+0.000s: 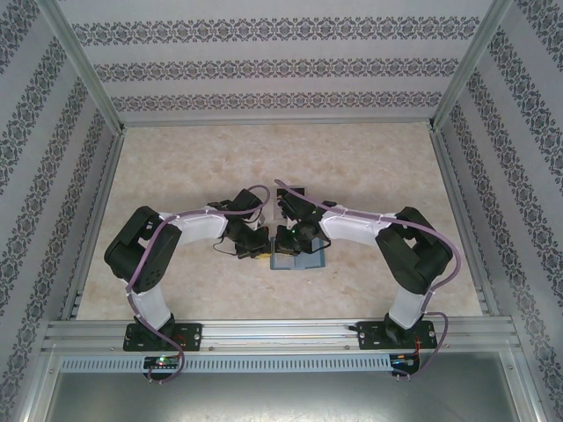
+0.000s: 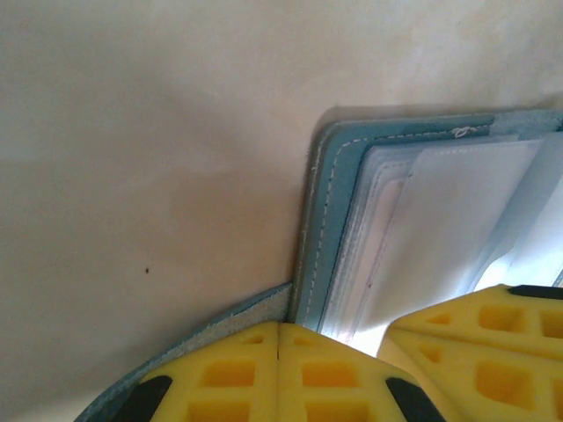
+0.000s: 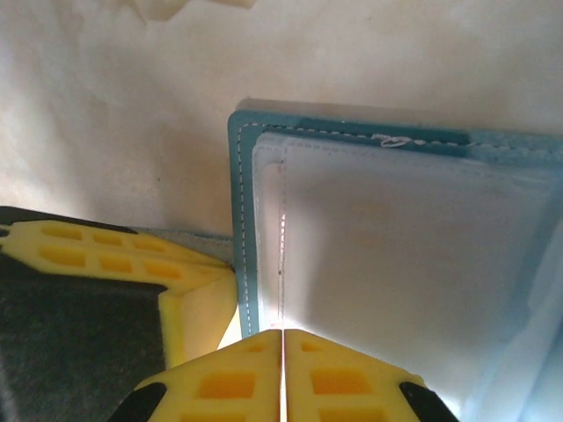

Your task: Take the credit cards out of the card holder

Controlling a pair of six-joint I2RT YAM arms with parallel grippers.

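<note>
Plainly, the job is in its early part. On the pale, marbled beige table top point(image 1: 352, 167) the two black-and-white arms meet at the middle, both bent down over the small flat teal-blue card holder point(image 1: 299, 261), which lies opened like a book with its grey-blue inside up.

The holder's stitched cover edge point(image 3: 242, 176) rests flat on the table, and within it sits a stack of pale, whitish thin rectangular cards in clear sleeves point(image 3: 396, 246) — tucked in, none of them drawn out past the cover's edge. So opening the holder is done, and the pulling out of the cards is what remains.

The right gripper point(image 3: 283, 338) has its yellow fingers slightly apart at the near edge of that pale stack, close to the spine. If a thin card corner lies between them, the wrist view is too washed out to show it, so I would not call a card gripped.

The left gripper point(image 2: 278, 352) is pressed shut, right at the small teal strap tab point(image 2: 251, 308) on the holder's edge — by my reading, steadying the holder while the other hand works
</note>
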